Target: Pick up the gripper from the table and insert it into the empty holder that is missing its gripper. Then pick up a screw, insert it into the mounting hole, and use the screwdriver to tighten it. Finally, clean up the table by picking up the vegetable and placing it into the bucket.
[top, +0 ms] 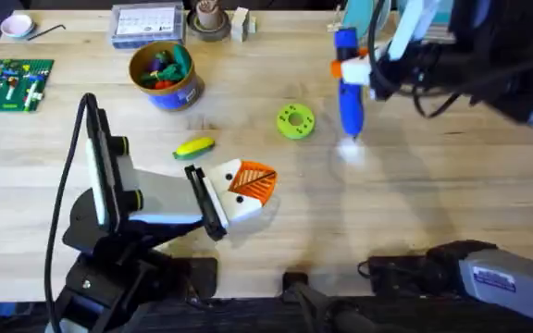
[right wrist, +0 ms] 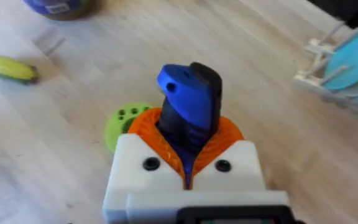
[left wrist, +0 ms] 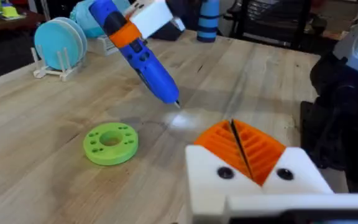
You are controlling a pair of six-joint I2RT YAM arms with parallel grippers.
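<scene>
Two grippers are seen above the table (top: 415, 203). The right gripper (top: 364, 72) is clamped on the screwdriver (top: 348, 88), whose blue body is pinched between the orange ribbed pads (right wrist: 225, 134) in the right wrist view, with its dark rear end sticking up between them. The screwdriver is held tilted, and its thin metal bit is pointed down at the table just beside the green disc (top: 295, 121), on the side away from the bucket (top: 164, 74). In the left wrist view the bit tip appears to be at or just above the wood; contact cannot be told. The left gripper (top: 248, 185) is held low over the table near the disc, on the robot's side of it, and its orange pads (left wrist: 263, 149) are pressed together with only a thin dark seam between them and nothing held. The vegetable (top: 193, 146) is found lying on the table between the bucket and the left gripper, apart from both. The bucket, filled with colourful toy pieces, is set well beyond the disc toward the table's far left.
</scene>
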